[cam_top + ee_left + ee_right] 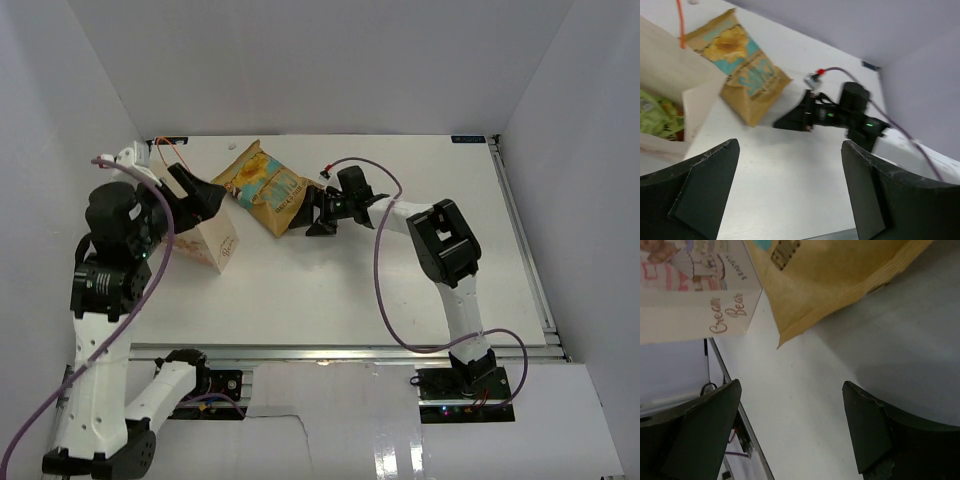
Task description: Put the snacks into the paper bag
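Note:
The large yellow-and-teal chip bag [262, 188] lies on the table, its left end against the cream paper bag [215, 243]. The paper bag stands open with an orange cord handle [679, 25]. A green sachet [660, 117] lies inside it. My left gripper [203, 196] hovers over the bag's right side, open and empty [790, 190]. My right gripper [312, 218] is open and empty just right of the chip bag, jaws pointing at its near corner [790, 430]. The chip bag [840, 275] and the printed bag wall [695, 305] fill the top of the right wrist view. The other snacks are out of view.
The white table [400, 290] is boxed in by white walls at the left, back and right. A metal rail [340, 352] runs along its near edge. A purple cable [380, 270] loops from the right arm.

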Controlling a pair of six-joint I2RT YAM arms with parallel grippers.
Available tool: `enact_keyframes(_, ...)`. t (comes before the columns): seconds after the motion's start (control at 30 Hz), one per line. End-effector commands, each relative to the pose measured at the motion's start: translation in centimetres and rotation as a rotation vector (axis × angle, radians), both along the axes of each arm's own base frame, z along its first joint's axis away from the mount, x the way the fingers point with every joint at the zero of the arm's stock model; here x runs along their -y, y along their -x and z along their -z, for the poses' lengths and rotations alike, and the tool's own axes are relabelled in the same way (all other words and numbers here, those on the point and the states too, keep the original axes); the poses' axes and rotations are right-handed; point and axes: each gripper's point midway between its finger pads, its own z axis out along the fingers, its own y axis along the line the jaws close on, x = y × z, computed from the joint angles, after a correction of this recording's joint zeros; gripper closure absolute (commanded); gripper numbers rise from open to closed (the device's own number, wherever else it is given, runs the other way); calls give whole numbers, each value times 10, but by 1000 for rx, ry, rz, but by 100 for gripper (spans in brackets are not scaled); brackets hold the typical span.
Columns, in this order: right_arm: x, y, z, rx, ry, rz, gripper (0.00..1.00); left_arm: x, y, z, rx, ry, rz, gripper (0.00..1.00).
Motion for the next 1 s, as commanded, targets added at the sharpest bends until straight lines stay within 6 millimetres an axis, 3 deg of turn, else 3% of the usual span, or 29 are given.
enact_keyframes(0.0,-28,-31,-18,-109,-139,103,12,35,24,-6,79,185,157,7)
enact_keyframes(0.03,-35,-43,-26,-111,-171,133,12,35,38,-10,112,210,165,6)
enact_keyframes(0.1,-42,-53,-5,-148,-160,162,13,36,44,4,90,261,149,6)
enact_keyframes(0.13,-46,-65,-9,-152,-184,199,15,35,52,3,105,273,147,6)
enact_keyframes(0.2,-50,-73,7,-187,-184,240,18,36,55,9,94,294,141,6)
enact_keyframes(0.3,-57,-81,13,-207,-213,292,31,36,59,9,91,310,141,6)
enact_keyframes(0.5,-49,-71,44,-277,-180,349,75,40,51,9,61,316,157,5)
enact_keyframes(0.53,-46,-71,42,-278,-187,354,92,43,51,9,54,324,169,4)
enact_keyframes(0.57,-41,-69,46,-279,-195,357,92,44,50,9,51,326,176,4)
enact_keyframes(0.7,-18,-76,25,-221,-268,347,92,49,45,14,27,333,198,4)
enact_keyframes(0.73,-11,-80,9,-173,-288,331,92,50,44,18,15,332,201,4)
enact_keyframes(0.77,5,-90,2,-130,-297,333,92,51,43,21,3,333,208,4)
enact_keyframes(0.8,14,-87,-4,-53,-292,270,92,53,38,26,-16,331,215,4)
enact_keyframes(0.87,38,-87,-39,87,-315,137,92,57,35,29,-36,329,238,3)
enact_keyframes(0.9,49,-82,-35,77,-267,101,92,58,32,31,-46,329,247,3)
enact_keyframes(0.93,66,-86,-47,229,-221,45,92,61,27,33,-54,328,257,3)
enact_keyframes(0.97,75,-81,-49,273,-191,-1,92,63,24,35,-61,328,267,3)
